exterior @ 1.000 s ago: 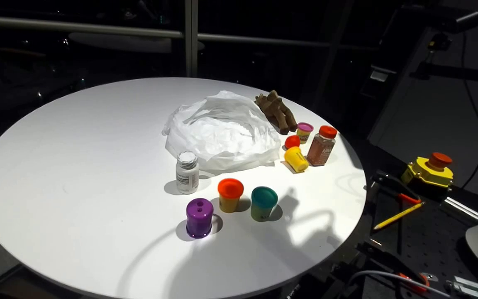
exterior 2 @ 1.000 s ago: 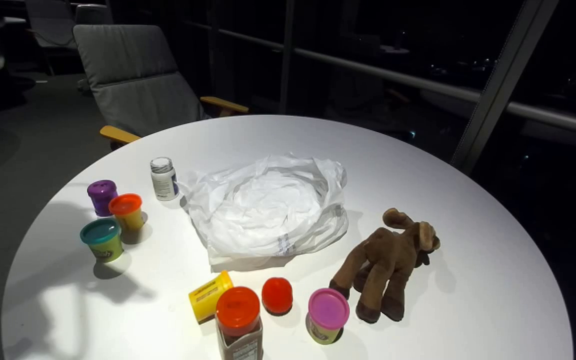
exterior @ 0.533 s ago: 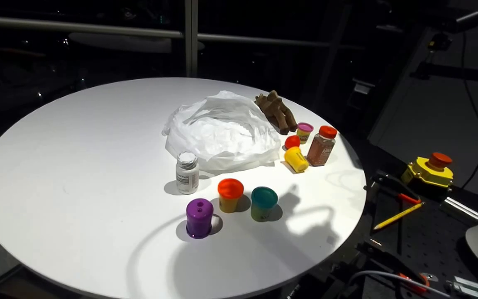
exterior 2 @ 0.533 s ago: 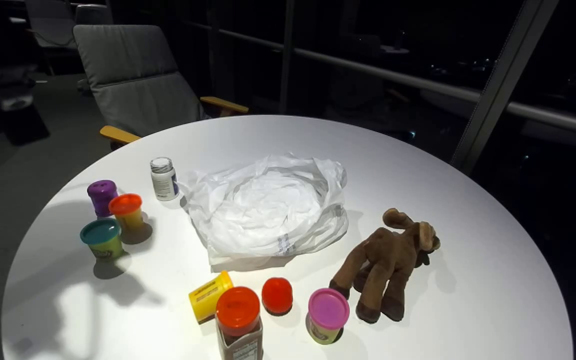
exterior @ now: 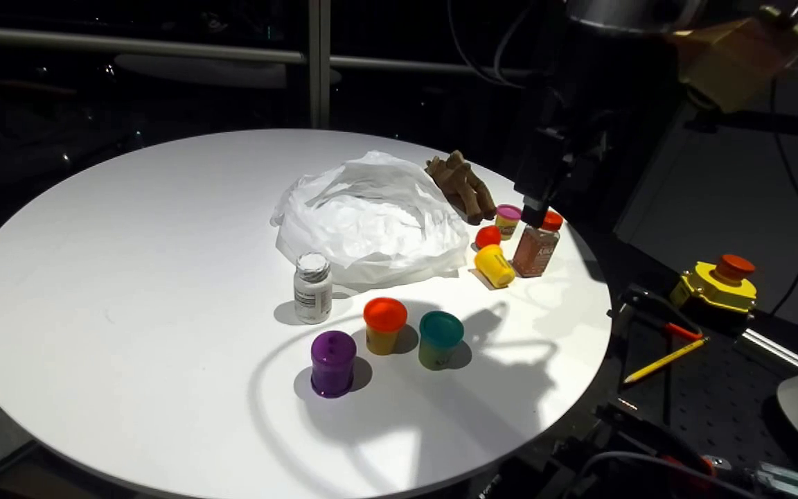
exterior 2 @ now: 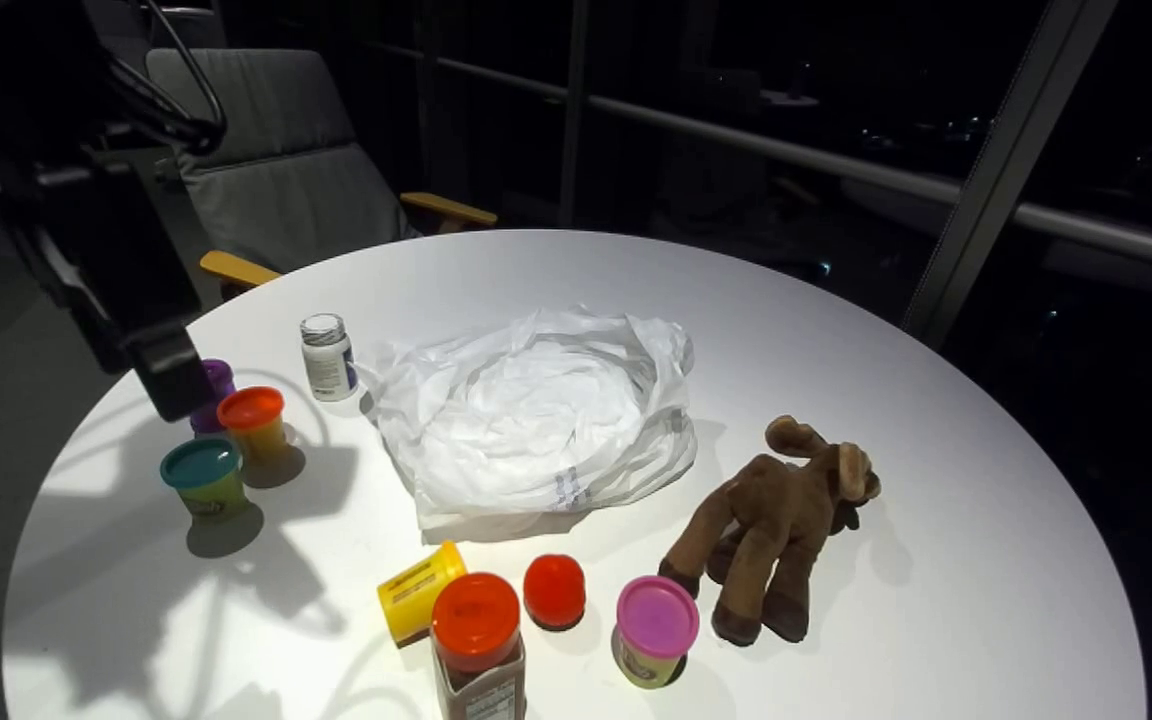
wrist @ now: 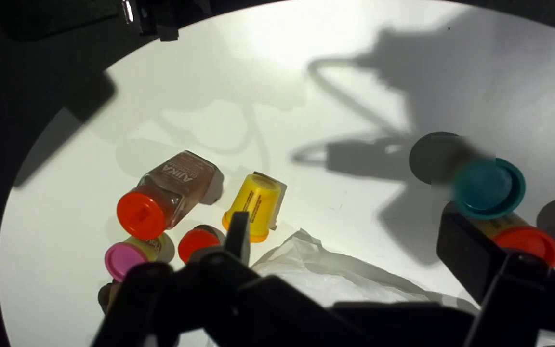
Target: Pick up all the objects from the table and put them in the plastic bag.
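Hand (wrist: 352, 236) hangs above the table (exterior: 129, 242), its jaws spread wide apart in the wrist view. The plastic bag (exterior 2: 536, 420) lies wrinkled and white on the table, its mouth facing up. In an exterior view the purple cup (exterior: 333, 367), the orange-lidded cup (exterior: 384, 333) and the teal-lidded cup (exterior: 439, 343) stand upright near one another on the table, with the white bottle (exterior: 313, 301) upright just beside the bag. In an exterior view the yellow cup (exterior 2: 421, 592) lies on its side near the upright red-capped bottle (exterior 2: 478, 625); the round red piece (exterior 2: 554, 592) sits between the yellow cup and the pink-lidded cup (exterior 2: 656, 625), which stands near the feet of the brown toy (exterior 2: 776, 510). There the hand hides part of the purple cup. A grey chair (exterior 2: 281, 120) stands beyond the table, and in an exterior view a pencil (exterior: 666, 360) lies near a yellow-and-red device (exterior: 714, 287) beside the table
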